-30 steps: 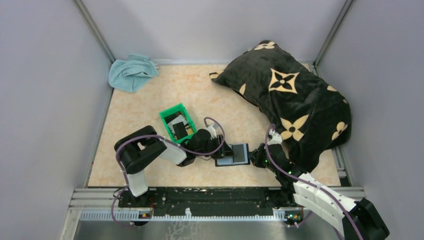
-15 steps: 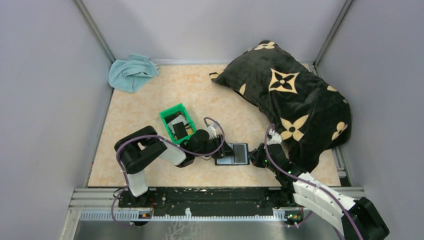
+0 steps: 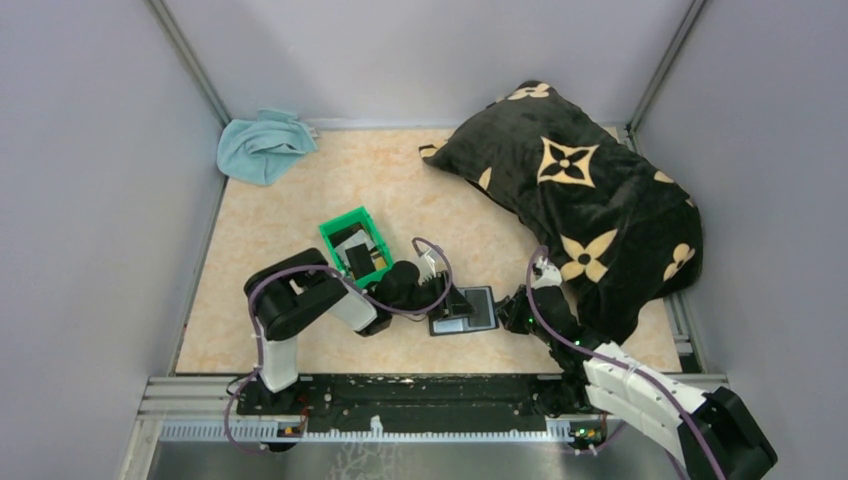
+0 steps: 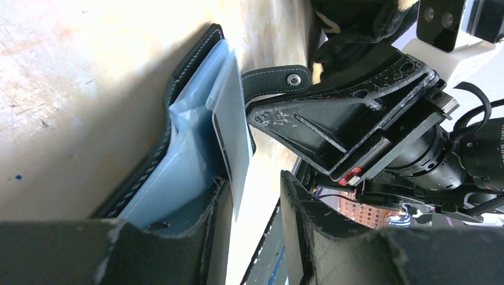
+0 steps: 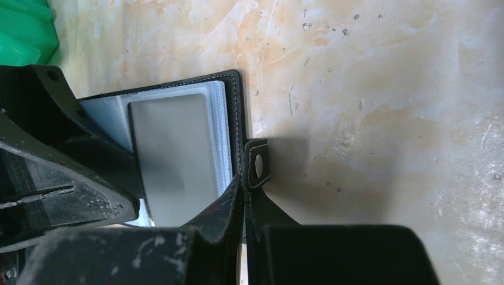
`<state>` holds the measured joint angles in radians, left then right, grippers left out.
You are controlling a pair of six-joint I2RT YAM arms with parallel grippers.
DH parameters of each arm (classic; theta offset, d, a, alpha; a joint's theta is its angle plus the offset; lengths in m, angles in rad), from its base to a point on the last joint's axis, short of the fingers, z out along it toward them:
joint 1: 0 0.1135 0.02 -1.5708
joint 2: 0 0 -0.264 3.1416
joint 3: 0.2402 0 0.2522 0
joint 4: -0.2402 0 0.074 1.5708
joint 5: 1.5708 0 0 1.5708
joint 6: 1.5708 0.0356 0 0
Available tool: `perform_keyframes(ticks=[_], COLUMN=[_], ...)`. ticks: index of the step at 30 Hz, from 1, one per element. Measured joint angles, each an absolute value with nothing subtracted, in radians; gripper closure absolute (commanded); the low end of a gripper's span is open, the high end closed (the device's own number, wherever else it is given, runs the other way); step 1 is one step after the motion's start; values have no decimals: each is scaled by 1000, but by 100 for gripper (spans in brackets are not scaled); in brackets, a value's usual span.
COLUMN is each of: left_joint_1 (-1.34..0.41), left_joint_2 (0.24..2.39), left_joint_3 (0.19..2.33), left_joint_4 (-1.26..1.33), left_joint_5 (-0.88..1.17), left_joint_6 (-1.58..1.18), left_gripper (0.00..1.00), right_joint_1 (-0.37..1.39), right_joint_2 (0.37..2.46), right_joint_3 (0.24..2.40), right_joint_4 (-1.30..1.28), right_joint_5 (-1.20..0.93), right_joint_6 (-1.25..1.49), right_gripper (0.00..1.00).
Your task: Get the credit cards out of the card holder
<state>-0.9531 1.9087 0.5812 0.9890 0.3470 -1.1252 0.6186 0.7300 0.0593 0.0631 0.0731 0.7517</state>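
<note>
The black card holder (image 3: 470, 310) lies open on the table, grey-blue panels up. A pale grey credit card (image 4: 233, 133) sticks partway out of its sleeve; it also shows as a grey credit card (image 5: 172, 154) in the right wrist view. My left gripper (image 4: 255, 228) is open with that card's free edge between its fingers, lying against the left finger (image 4: 211, 237), and a bright gap beside it. My right gripper (image 5: 243, 208) is shut on the holder's right cover edge, by the snap strap (image 5: 257, 165). Other credit cards (image 3: 352, 252) lie in the green bin.
The green bin (image 3: 340, 222) stands just left of the left gripper (image 3: 447, 300). A large black pillow (image 3: 580, 190) with tan flowers fills the back right, close behind the right gripper (image 3: 512, 312). A light blue cloth (image 3: 262, 145) lies in the back left corner.
The left arm's elbow has swung to the right and its jaws have narrowed slightly around the card's edge. The holder and the right gripper have hardly moved.
</note>
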Motion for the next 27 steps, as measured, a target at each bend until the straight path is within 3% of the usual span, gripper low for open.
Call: perform_keyframes(ticks=[27], left_joint_1=[-934], left_joint_2=[1974], left_joint_3=[566], left_joint_4=[1077], left_joint_5=[410], left_joint_6=[-1159], left_gripper=[59], right_joint_1=[573], right_joint_2=[740], right_joint_3=[59], right_joint_4=[64], right_joint_5=[28], right_joint_6=[791], right_gripper=[100])
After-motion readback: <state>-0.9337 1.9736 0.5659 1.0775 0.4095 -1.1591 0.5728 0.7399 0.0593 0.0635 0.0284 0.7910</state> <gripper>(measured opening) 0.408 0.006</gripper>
